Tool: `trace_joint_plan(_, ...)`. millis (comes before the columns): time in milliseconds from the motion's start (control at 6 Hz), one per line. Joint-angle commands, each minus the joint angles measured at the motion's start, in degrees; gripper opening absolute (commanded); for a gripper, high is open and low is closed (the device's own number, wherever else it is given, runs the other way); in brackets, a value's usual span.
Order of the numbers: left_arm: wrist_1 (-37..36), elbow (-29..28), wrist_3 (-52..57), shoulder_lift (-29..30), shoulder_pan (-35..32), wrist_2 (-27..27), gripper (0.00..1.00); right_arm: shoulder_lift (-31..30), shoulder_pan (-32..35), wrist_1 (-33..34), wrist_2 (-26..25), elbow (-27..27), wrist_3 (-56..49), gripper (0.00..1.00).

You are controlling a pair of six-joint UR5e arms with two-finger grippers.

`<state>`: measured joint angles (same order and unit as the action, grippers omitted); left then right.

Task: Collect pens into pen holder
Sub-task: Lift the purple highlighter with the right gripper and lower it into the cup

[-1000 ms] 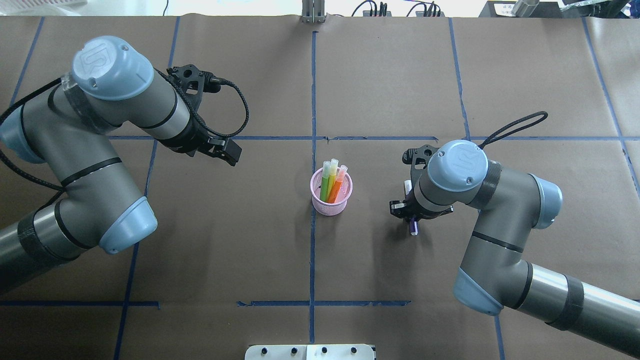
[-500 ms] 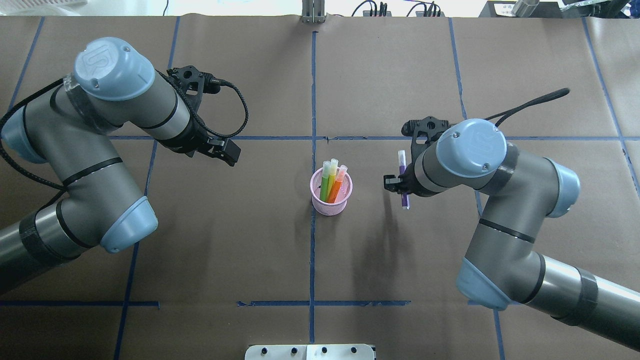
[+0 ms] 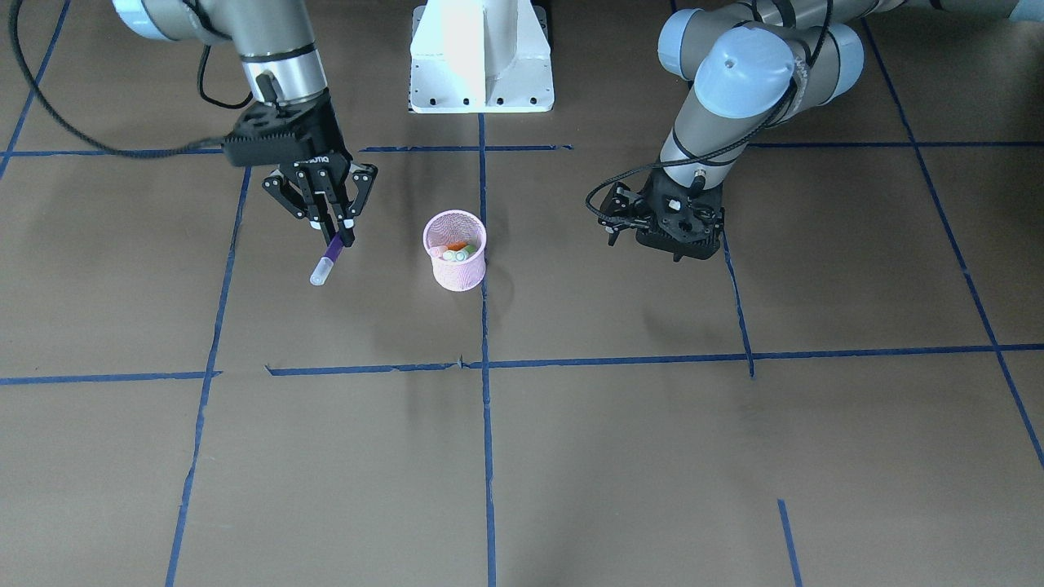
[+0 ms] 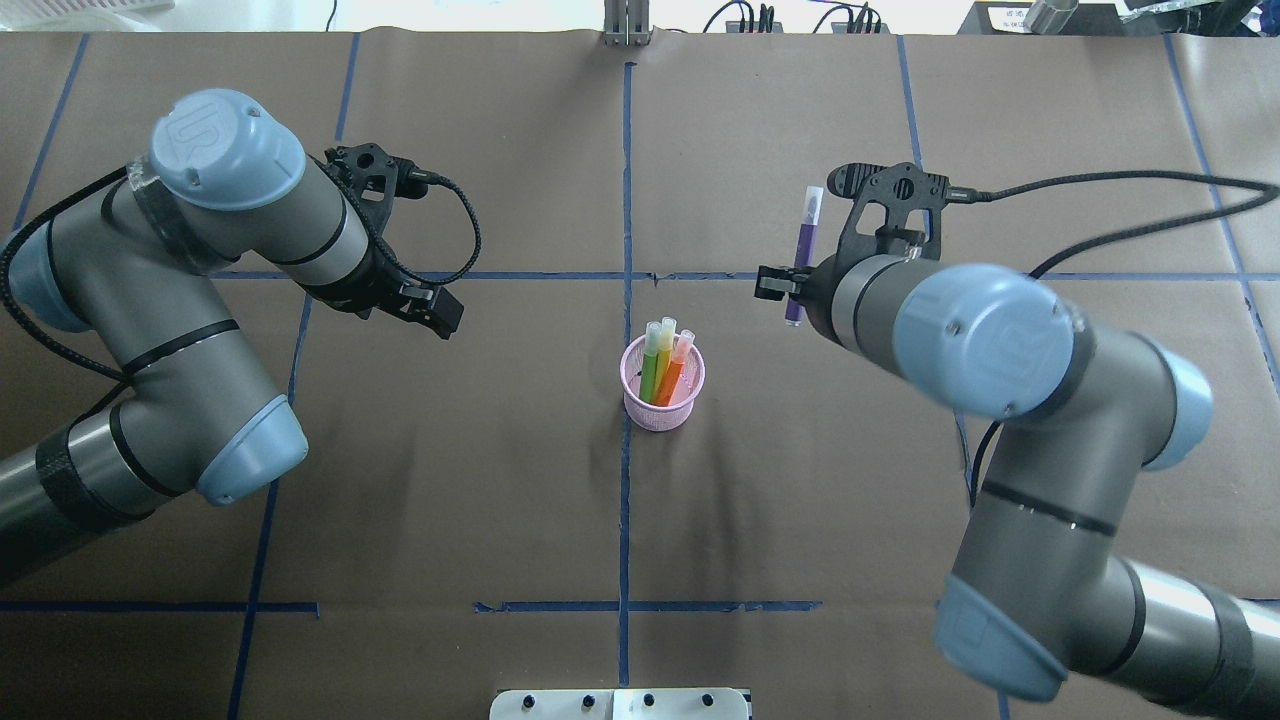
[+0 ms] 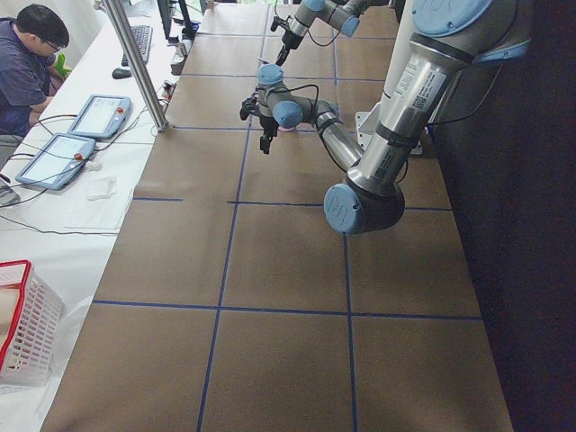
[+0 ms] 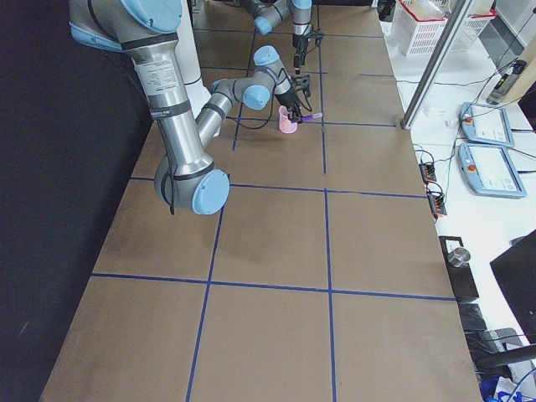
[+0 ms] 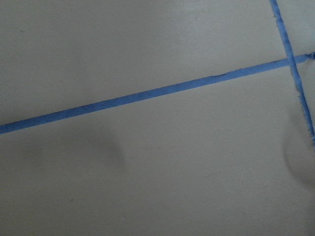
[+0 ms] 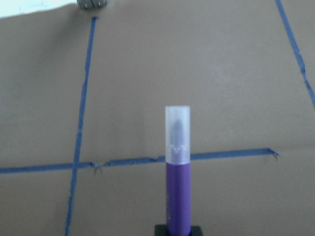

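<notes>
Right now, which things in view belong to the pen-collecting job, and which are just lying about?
Job: purple pen, held by the right gripper; pink pen holder; green pen and orange pen inside it.
Lying about: touch panels and white basket on the side bench.

Purple pen (image 8: 177, 196): lower end cut off by wrist view's bottom edge. Left end effector (image 4: 443, 312): finger gap indiscernible in every view. Pen holder (image 3: 457, 274): wall hides the pens (image 3: 458, 251) below their caps.

Brown taped table (image 4: 450, 500), white basket (image 5: 36, 353), seated person (image 5: 22, 67)
</notes>
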<state>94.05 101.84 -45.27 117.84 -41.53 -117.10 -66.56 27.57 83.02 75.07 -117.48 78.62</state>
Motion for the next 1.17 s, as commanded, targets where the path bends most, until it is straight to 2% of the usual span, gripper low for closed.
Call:
trace_joint_plan(0, 0.1, -1.3, 2.3, -0.9, -0.1, 0.1, 1.0, 3.9, -7.4, 2.6, -17.3, 0.9, 12.5, 0.0)
trace_joint_plan(167, 0.1, -1.3, 2.3, -0.8, -0.1, 0.0, 1.0, 7.1, -9.1, 8.8, -19.8, 2.5, 19.3, 0.0)
trace_joint_plan(333, 0.1, -1.2, 2.3, -0.7, 0.0, -0.1, 1.0, 8.8, -11.1, 9.6, -23.4, 5.4, 23.0, 0.0)
trace_joint_plan(667, 0.1, -1.3, 2.3, -0.6, 0.0, -0.1, 1.0, 11.1, -14.8, 9.3, -27.1, 11.7, 26.4, 0.0)
trace_joint_plan(1000, 0.1, -1.4, 2.2, -0.4, 0.1, -0.2, 1.0, 11.2, -16.5, 9.2, -29.5, 13.4, 26.5, 0.0)
